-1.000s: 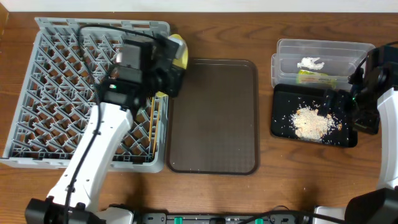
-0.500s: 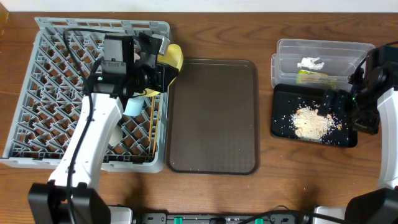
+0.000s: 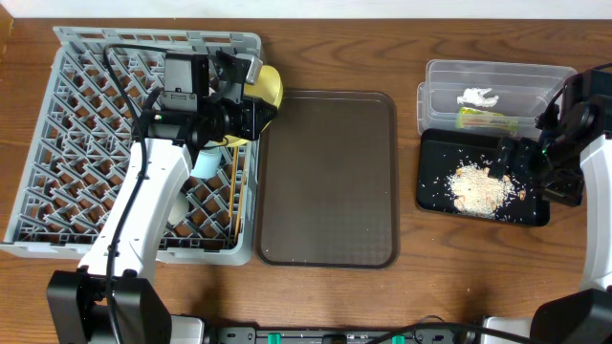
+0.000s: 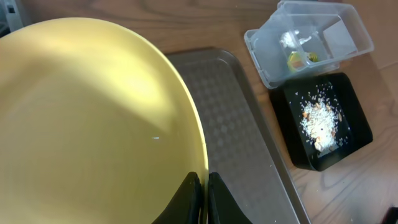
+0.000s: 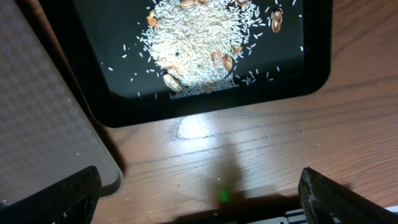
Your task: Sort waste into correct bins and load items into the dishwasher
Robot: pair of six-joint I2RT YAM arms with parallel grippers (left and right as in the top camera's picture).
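**Dish rack**: grey peg lattice filling the left end of the surface. A light-blue bowl and chopsticks lie near its right edge.

**Serving tray**: brown and bare, at the middle of the surface, just beside the rack.

**Black tray**: at the right end of the surface, carrying a heap of beige food bits.

**Clear tub**: touching the black tray's far edge. It holds the white scrap and the snack wrapper.

**Yellow plate**: held on edge over the rack's right edge, near its far right corner. It looks stiff, and its smooth, glossy face is probably slippery. A thin rim pinch may let it swing, so the rim is the place to hold it, with the pads set well past the lip. It should sit between pegs before it is let go.

**Left gripper**: jaws pressed together, pinching the plate's rim.

**Right gripper**: jaws spread wide and holding nothing, above the surface just beside one edge of the black tray.
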